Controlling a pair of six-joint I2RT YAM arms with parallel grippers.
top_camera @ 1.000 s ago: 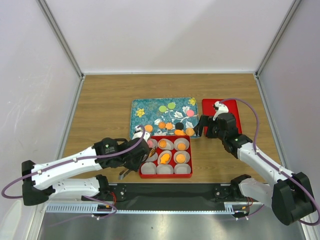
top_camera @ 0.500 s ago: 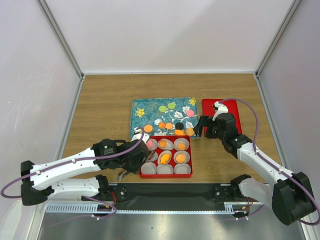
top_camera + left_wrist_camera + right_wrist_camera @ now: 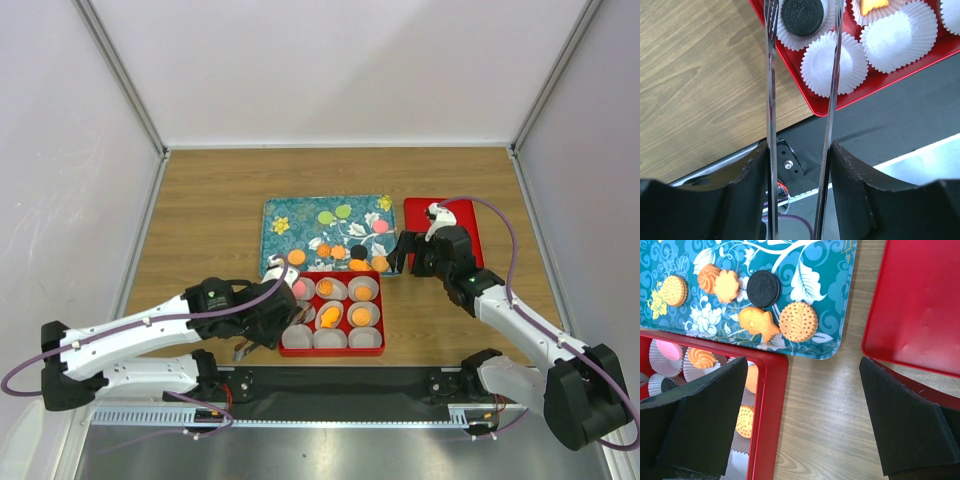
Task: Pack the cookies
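Change: the left gripper has eased its fingers apart over the last second, and the tweezers it holds have spread with them. The arm itself has barely shifted.
Meaning: the black cookie looks released. It lies flat in its cup at the top of the left wrist view, and neither tine seems to touch it. That placement reads as done, with another fetch from the tray likely next.
Table: one, wood-grain.
Teal tray: one, centre of the top view, flower-printed.
Red box: one, just below the tray, with a three-by-three grid.
Red lid: one, right of the tray and partly under the right arm.
Left gripper, state: about half open, fingers pressed on the tweezer blades and on nothing else.
Right gripper: spread wide and holding nothing. It hovers over bare wood between tray, box and lid.
Paper cups: nine. Six appear filled, and the three in the bottom row hold nothing.
Cookies, packed: six, made up of four orange, one pink and one black.
Cookies, on the tray: nine by the top view, made up of five orange, two green, one pink and one black. Most cluster at its lower right.
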